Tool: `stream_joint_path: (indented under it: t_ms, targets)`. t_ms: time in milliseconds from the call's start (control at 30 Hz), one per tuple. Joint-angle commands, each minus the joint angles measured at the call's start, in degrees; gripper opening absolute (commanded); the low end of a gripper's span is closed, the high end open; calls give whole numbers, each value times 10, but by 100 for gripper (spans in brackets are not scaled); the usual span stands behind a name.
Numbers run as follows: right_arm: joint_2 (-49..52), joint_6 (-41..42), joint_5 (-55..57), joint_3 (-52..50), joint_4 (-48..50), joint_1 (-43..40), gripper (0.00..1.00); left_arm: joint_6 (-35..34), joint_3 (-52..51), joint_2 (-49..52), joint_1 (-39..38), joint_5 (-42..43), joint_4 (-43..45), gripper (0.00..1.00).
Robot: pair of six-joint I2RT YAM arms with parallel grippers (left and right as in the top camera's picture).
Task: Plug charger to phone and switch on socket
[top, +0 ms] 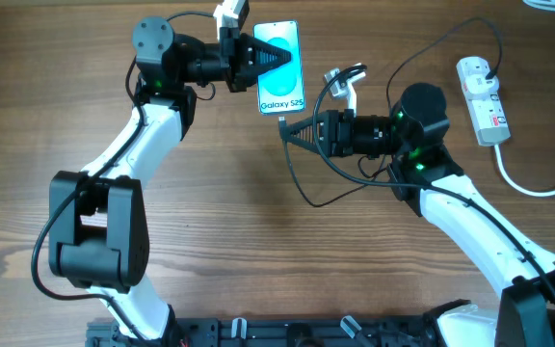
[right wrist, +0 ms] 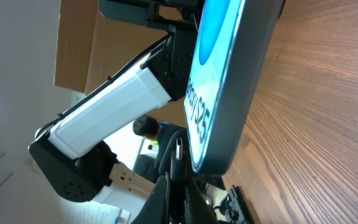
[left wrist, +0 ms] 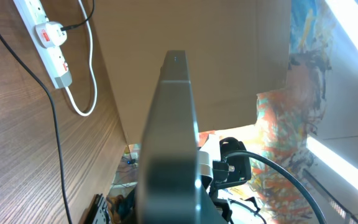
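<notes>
The phone (top: 279, 67) shows its teal screen with "Galaxy S25". My left gripper (top: 264, 60) is shut on its left edge and holds it; in the left wrist view the phone's dark edge (left wrist: 171, 143) fills the middle. My right gripper (top: 290, 128) is shut on the charger's connector (right wrist: 178, 150), with the metal tip just below the phone's bottom edge (right wrist: 219, 106). The black charger cable (top: 306, 188) loops back to the plug in the white socket (top: 481, 100), also in the left wrist view (left wrist: 47, 38).
The socket's thick white cord (top: 538, 183) curves along the right edge of the wooden table (top: 258, 251). The left arm's base (top: 197, 333) stands at the lower left. A cardboard wall (left wrist: 185, 37) is behind the table.
</notes>
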Motion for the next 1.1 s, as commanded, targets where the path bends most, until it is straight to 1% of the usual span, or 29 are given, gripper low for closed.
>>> stream_joint_path:
  t_ms: [0,700,933,1067]
  targets:
    - [2,-9,5,5,4,3,4,-5,5,-15,-3,-3,6,4]
    - [2,-7,20,5,0,3,4,-18,5,-15,-3,-3,6,4]
    - [2,-7,42,5,-3,3,4,-18,5,-15,-3,-3,6,4]
    - [2,-8,52,5,-27,3,4,-18,5,-15,-3,-3,6,4]
